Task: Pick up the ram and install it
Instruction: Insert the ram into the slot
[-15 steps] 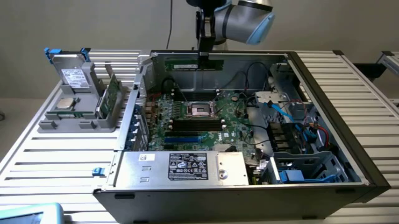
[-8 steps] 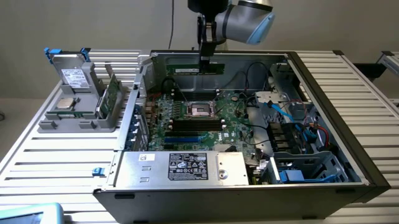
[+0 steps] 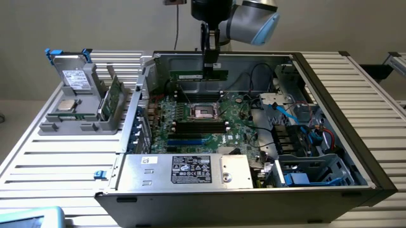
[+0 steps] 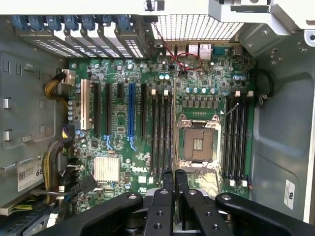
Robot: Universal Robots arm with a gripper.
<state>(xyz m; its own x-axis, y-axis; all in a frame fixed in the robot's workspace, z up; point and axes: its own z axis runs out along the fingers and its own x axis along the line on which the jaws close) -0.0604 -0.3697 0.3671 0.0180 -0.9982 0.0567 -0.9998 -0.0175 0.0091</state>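
The ram [image 3: 192, 75], a long green stick, hangs level over the back of the open computer case [image 3: 355, 142]. My gripper [image 3: 211, 69] comes straight down from the arm and is shut on the stick's upper edge, a little right of its middle in the exterior view. In the wrist view my gripper [image 4: 174, 173] has its black fingers [image 4: 167, 189] pressed close together above the motherboard [image 4: 123, 123]. Black ram slots [image 4: 161, 132] lie beside the empty processor socket [image 4: 197, 142], with more slots [image 4: 237, 140] on its other side.
A grey holder [image 3: 60, 127] at the exterior view's left carries a boxy drive [image 3: 76, 78], a square silver chip [image 3: 66, 105] and another green stick [image 3: 113, 100]. The power supply [image 3: 184, 170], blue cables [image 3: 285, 114] and drive cage [image 3: 311, 173] crowd the case's front and right.
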